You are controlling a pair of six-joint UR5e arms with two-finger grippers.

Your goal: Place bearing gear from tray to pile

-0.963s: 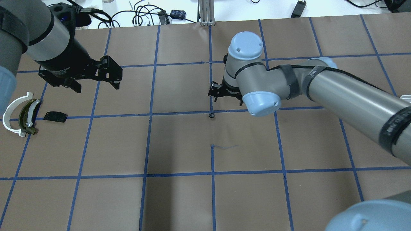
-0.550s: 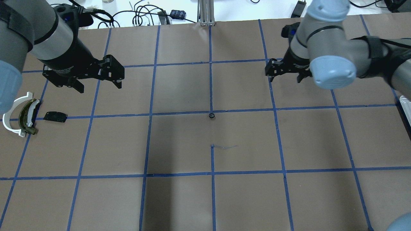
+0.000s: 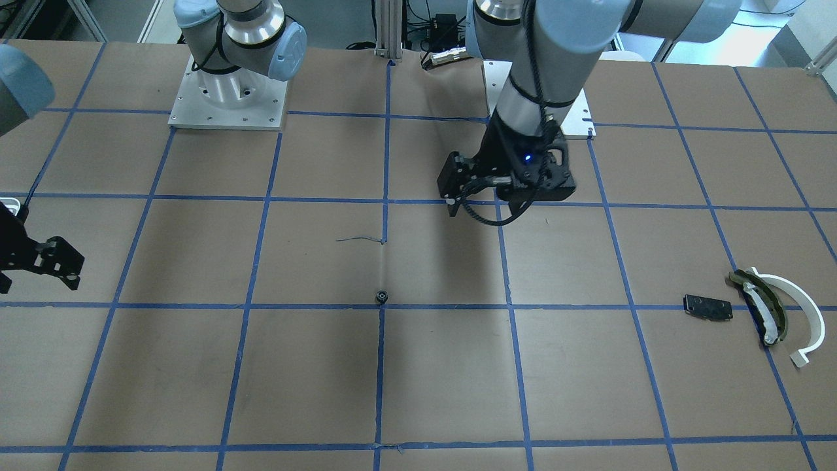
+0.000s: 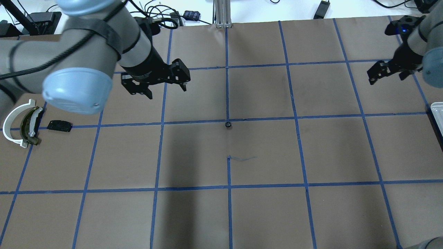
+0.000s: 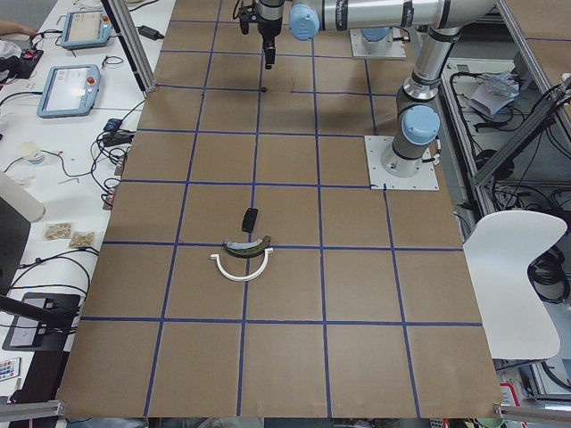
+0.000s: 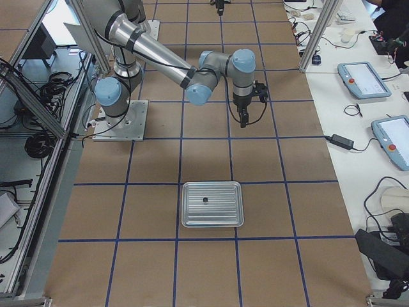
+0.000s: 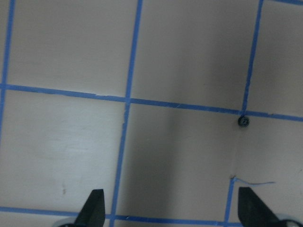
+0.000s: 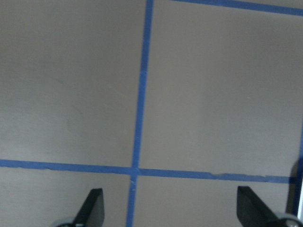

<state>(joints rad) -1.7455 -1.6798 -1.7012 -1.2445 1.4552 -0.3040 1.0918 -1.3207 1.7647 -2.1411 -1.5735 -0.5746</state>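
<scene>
Overhead exterior shows the bearing gear lying alone on a blue tape line at the table's middle. It is well apart from the tray at the right end and from the pile at the left end: black plate, white arc, olive strip. The left gripper hangs left of the gear and farther back, fingers spread, nothing between them. The right gripper is likewise spread and empty, far right near the tray.

The step in hand looks like the left arm's pickup. It should centre the spread fingers squarely over the tiny ring, descend until the tips nearly touch the paper, then close gently across its outer rim, since an off-centre pinch would likely flick it away.
</scene>
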